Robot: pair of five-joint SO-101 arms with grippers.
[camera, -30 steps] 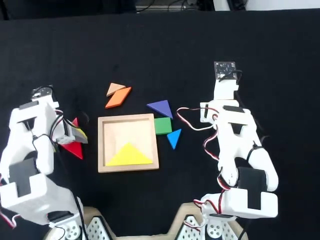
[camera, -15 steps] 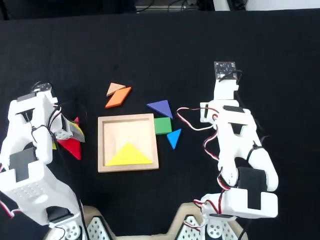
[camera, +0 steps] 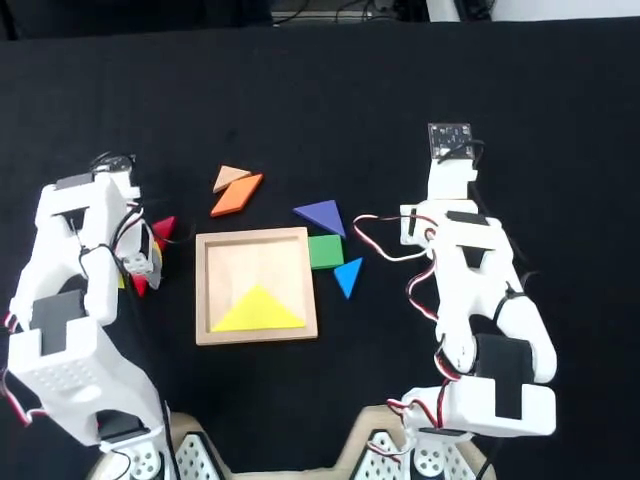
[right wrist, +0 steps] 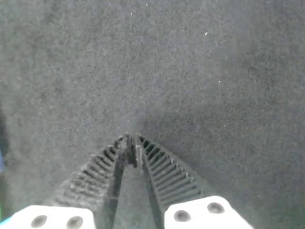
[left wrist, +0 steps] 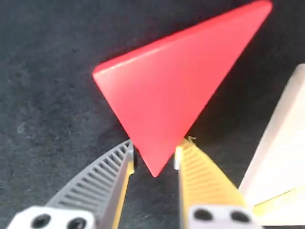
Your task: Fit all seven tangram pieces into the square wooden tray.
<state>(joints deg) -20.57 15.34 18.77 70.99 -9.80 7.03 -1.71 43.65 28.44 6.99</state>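
Note:
My left gripper (left wrist: 153, 160) is closing on one corner of the big red triangle (left wrist: 177, 94), just left of the square wooden tray (camera: 257, 241). From above, the red triangle (camera: 163, 228) peeks out beside the left arm. A yellow triangle (camera: 258, 309) lies inside the tray at its near side. Outside it lie a tan triangle (camera: 229, 177), an orange parallelogram (camera: 236, 194), a dark blue triangle (camera: 322, 215), a green square (camera: 326, 251) and a small blue triangle (camera: 348, 275). My right gripper (right wrist: 130, 145) is shut on nothing, over bare cloth to the right.
A black cloth (camera: 330, 90) covers the table. The tray's pale edge (left wrist: 286, 157) shows close to the red triangle. The right arm's white body (camera: 470, 270) stands right of the blue and green pieces.
The left arm has shifted slightly, its gripper now closing on the red triangle; less of the piece shows from above. The right arm has not moved.

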